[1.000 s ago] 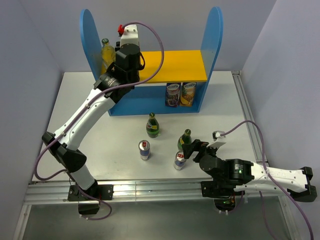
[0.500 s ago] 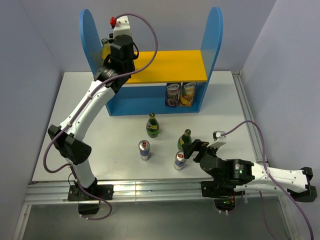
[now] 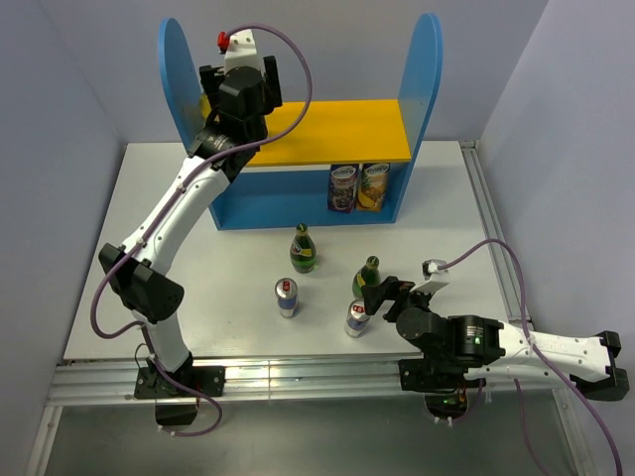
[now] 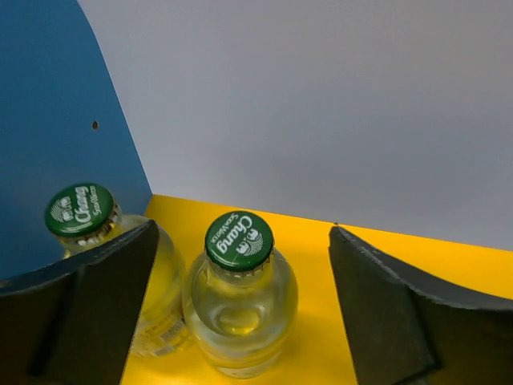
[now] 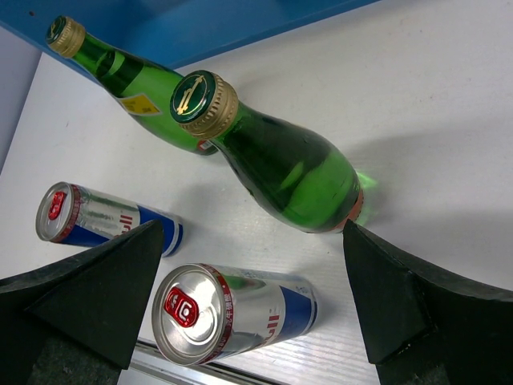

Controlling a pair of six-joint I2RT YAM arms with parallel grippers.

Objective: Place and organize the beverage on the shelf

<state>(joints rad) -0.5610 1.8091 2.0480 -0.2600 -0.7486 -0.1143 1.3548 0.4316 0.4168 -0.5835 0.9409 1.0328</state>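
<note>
On the shelf's yellow upper board (image 3: 347, 129), at its left end by the blue side panel (image 4: 48, 120), stand two clear pale-yellow bottles with green caps. One bottle (image 4: 239, 313) stands free between the jaws of my open left gripper (image 4: 243, 233). The other bottle (image 4: 80, 212) is partly behind the left finger. On the table stand two green bottles (image 3: 303, 250) (image 3: 367, 276) and two blue-silver cans (image 3: 287, 296) (image 3: 356, 317). My right gripper (image 5: 252, 228) hangs open above the near can (image 5: 240, 313), beside a green bottle (image 5: 280, 168).
Purple (image 3: 343, 186) and yellow (image 3: 374, 185) fruit-printed containers stand on the shelf's lower tier at the right. The shelf's tall right panel (image 3: 427, 69) rises at the back. A metal rail (image 3: 298, 377) runs along the table's near edge.
My left gripper carried the clear bottle left along the upper board, then opened and let it go beside the first bottle. The right arm has not moved.
</note>
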